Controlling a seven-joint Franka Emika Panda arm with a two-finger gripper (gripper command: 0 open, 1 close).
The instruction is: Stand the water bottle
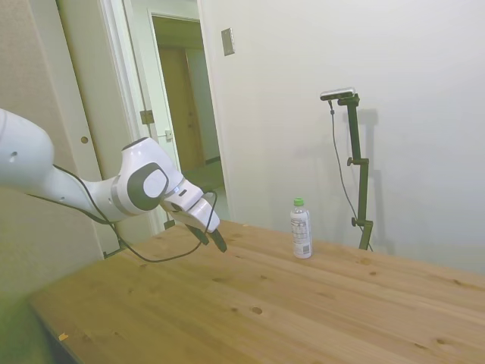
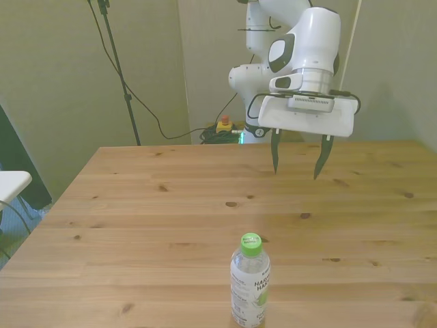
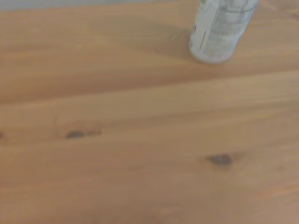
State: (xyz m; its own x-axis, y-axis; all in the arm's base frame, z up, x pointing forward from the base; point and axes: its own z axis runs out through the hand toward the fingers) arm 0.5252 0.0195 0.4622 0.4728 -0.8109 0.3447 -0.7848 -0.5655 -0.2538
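Side view, left to right: gripper (image 1: 212,241) empty, fingers spread wide, raised above the wooden table (image 1: 227,318), well apart from the water bottle (image 1: 301,228), upright on its base, green cap up, near the table's far edge; bottle's blurred lower body (image 3: 219,28) in wrist view.
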